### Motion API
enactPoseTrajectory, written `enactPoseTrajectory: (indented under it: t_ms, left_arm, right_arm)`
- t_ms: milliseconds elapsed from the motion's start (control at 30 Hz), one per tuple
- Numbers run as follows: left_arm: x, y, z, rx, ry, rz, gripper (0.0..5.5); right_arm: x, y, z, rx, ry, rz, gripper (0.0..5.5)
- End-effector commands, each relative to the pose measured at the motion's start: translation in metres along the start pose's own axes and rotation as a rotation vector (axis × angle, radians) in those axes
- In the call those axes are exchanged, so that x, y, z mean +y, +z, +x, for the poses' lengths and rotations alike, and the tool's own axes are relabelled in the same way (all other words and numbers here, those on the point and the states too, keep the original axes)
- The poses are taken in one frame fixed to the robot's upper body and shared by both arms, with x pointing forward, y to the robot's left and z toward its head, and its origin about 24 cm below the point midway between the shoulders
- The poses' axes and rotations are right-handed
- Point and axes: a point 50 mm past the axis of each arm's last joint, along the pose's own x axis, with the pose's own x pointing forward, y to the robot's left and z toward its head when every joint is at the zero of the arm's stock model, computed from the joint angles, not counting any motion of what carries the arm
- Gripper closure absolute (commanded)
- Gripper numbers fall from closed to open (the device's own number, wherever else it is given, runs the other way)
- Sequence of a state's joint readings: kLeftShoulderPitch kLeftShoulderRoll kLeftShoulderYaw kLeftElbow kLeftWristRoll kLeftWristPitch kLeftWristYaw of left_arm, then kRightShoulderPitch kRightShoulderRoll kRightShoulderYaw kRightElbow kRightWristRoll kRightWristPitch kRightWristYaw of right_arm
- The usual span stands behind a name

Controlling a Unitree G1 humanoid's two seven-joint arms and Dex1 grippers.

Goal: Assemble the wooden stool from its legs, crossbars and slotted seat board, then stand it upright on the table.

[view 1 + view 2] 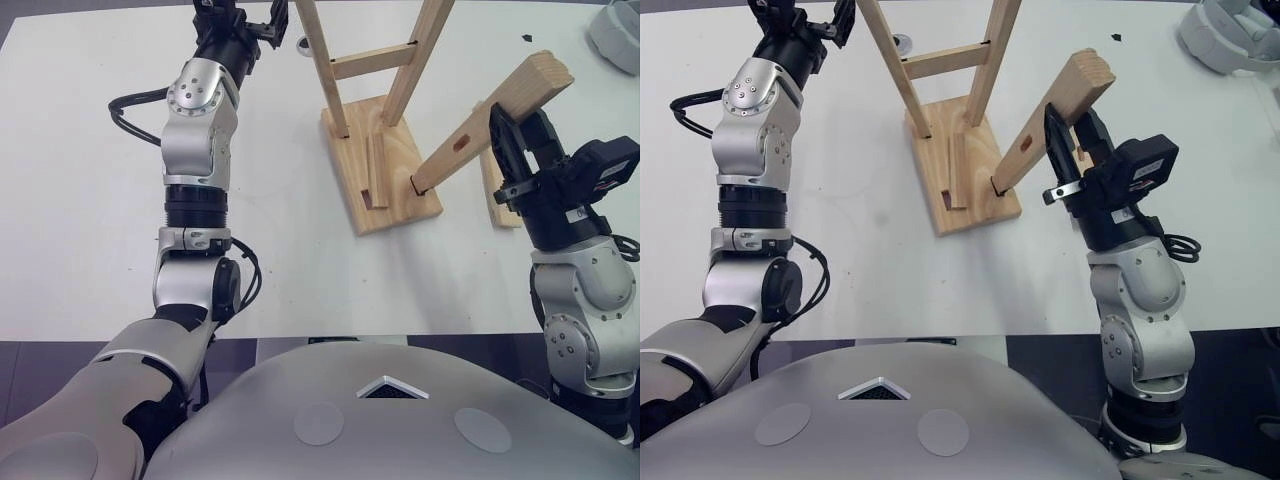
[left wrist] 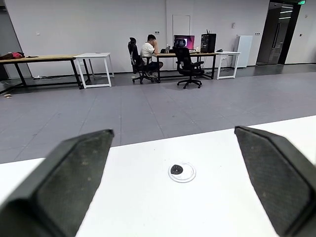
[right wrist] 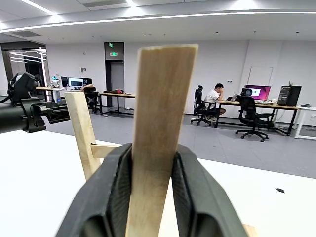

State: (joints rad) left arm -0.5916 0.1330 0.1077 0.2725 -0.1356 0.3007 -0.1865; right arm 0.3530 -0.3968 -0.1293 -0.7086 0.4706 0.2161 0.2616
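Right gripper (image 1: 520, 140) is sitting closest, out at about 3 o'clock, and it's clamping a leg (image 1: 450, 155) tight between both fingers, with nothing else in its grip. That leg is leaning at a steep tilt. Its top end is pointing away toward 1 o'clock, and its bottom end is coming down right at the near right edge of the seat board (image 1: 400, 170), where it's fitted in.

The seat board is lying flat on the white bench (image 1: 80, 200) at roughly 12 o'clock. Two legs (image 1: 322, 60) are standing up out of its far half, with a crossbar (image 1: 370, 62) running between them. Another wooden piece (image 1: 495, 200) is lying on the bench just past the board at 2 o'clock, half hidden behind the right gripper.

Left gripper (image 2: 173, 148) is hanging over the far bench edge at 11 o'clock, fingers spread wide and gripping nothing. A round cable grommet (image 2: 182, 172) is sitting in the bench top just beyond it. A pale grey object (image 1: 615, 35) is resting in the far corner at 1 o'clock, with a small black speck (image 1: 525, 37) near it.

Behind all that, the room is showing a grey floor (image 2: 148, 108), desks (image 2: 94, 57) along a white wall, a couple of black office chairs (image 2: 187, 61) and a lit monitor (image 2: 183, 41).
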Motion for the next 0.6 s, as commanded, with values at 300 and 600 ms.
enactPoseTrajectory:
  t_ms: [300, 600]
  left_arm:
    - [0.006, -0.007, -0.005, 0.018, 0.027, 0.006, 0.99]
    - [0.006, -0.01, -0.005, 0.027, 0.023, 0.005, 0.99]
  right_arm:
    - [-0.012, -0.016, 0.0, 0.149, -0.188, 0.153, 4.45]
    - [-0.017, 0.023, 0.003, -0.042, -0.124, 0.12, 4.45]
